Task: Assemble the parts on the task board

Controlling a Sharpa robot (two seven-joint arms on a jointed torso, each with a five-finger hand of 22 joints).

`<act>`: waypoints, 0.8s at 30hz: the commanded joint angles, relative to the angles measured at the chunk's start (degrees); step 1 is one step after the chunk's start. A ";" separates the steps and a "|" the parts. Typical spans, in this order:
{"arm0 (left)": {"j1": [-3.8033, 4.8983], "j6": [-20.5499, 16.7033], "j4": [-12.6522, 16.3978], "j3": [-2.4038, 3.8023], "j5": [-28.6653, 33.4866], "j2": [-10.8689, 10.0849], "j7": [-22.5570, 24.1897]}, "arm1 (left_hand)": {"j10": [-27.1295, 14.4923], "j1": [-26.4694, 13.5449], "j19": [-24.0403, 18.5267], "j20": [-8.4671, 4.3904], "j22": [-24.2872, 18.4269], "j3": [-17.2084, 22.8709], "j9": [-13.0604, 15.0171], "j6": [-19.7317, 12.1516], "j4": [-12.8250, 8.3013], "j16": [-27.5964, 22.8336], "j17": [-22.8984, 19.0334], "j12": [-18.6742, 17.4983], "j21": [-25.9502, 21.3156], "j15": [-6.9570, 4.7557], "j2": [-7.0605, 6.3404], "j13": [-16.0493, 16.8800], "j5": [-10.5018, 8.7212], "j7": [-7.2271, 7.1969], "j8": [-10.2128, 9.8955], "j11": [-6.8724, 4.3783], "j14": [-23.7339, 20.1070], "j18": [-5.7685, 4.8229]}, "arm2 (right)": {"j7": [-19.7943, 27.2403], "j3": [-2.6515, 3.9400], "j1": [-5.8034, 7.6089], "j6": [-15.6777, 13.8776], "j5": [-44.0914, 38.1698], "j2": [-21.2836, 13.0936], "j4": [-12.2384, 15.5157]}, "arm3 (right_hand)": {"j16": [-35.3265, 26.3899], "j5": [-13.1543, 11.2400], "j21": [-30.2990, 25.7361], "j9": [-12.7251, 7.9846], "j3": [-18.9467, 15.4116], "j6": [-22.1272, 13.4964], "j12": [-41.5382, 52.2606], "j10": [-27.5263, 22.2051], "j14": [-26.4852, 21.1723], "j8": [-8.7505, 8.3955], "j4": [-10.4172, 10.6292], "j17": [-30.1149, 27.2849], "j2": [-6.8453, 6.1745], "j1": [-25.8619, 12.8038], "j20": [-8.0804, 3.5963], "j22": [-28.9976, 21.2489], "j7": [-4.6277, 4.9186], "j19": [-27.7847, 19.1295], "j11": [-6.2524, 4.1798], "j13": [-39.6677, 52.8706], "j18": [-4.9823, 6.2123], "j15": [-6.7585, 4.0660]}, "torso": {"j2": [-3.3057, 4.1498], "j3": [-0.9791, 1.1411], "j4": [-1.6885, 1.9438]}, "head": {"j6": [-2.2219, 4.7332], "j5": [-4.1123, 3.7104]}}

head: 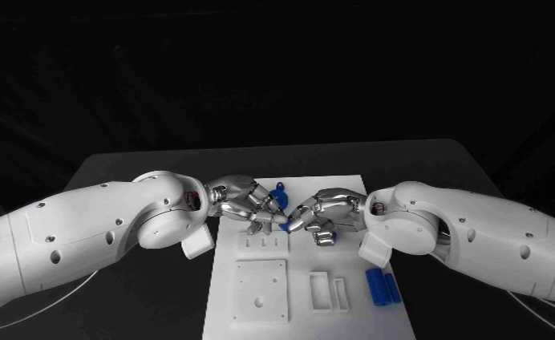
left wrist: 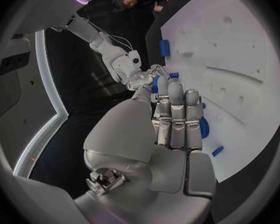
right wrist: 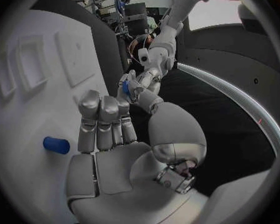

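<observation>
The left hand (head: 241, 200) and the right hand (head: 321, 216) meet over the middle of the white task board (head: 347, 320), fingertips nearly touching. The left hand pinches a small blue part (head: 277, 193) between its thumb and a finger, the other fingers curled beneath; the part is held nearly level. In the left wrist view that same hand (left wrist: 175, 122) has blue showing at its fingertips and along the side of its fingers. The right hand has its fingers curled in toward the left hand, with a bit of blue at their tips; whether it has hold of that piece or only touches it, I cannot tell. In the right wrist view its fingers (right wrist: 101, 119) lie side by side and bent, and the left hand beyond them carries the blue part (right wrist: 125, 87). Just under the hands a small white slotted block (head: 264, 242) sits on the board, then a flat square plate (head: 261, 289) and a narrow white frame (head: 327, 289) toward the board's near edge. Near the board's near right corner two blue cylinders (head: 382, 286) lie side by side, touching, their long axes running from the near edge toward the far edge. The board rests on the black tabletop (head: 139, 167).
</observation>
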 commanded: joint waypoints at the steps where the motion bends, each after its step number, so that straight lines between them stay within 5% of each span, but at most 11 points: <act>1: 0.04 2.50 0.16 -0.01 3.02 0.33 -0.25 | -0.47 1.54 -0.44 -3.77 -0.19 -0.94 -0.03 1.69 -0.06 0.29 -0.33 0.17 0.22 0.04 -0.09 -0.09 0.87 0.26 0.35 0.13 -0.49 0.06 | 0.12 0.04 0.02 -0.29 -1.46 0.23 0.26 | 0.01 0.16 0.25 3.33 0.45 1.90 0.15 0.24 0.26 0.18 0.05 0.05 -0.10 0.41 -0.24 0.54 1.49 0.06 -0.05 -0.05 3.60 -0.22 | 0.00 0.01 0.02 | -0.12 -0.03; 24: 0.04 4.71 0.01 -0.04 -0.29 0.30 -4.46 | -0.47 1.26 -0.59 -3.68 -0.76 -2.78 -0.01 2.38 0.32 0.63 -1.06 0.19 0.23 0.13 -1.21 -0.18 -0.01 0.19 0.17 0.19 -0.89 -0.31 | -0.27 0.03 0.02 -1.03 -2.77 0.07 0.56 | 0.02 0.16 0.25 3.44 0.66 1.92 0.13 0.31 0.30 0.17 0.04 0.07 -0.16 0.43 -0.28 0.52 1.47 0.14 -0.07 -0.09 3.60 -0.24 | 0.00 0.02 0.01 | -0.74 0.13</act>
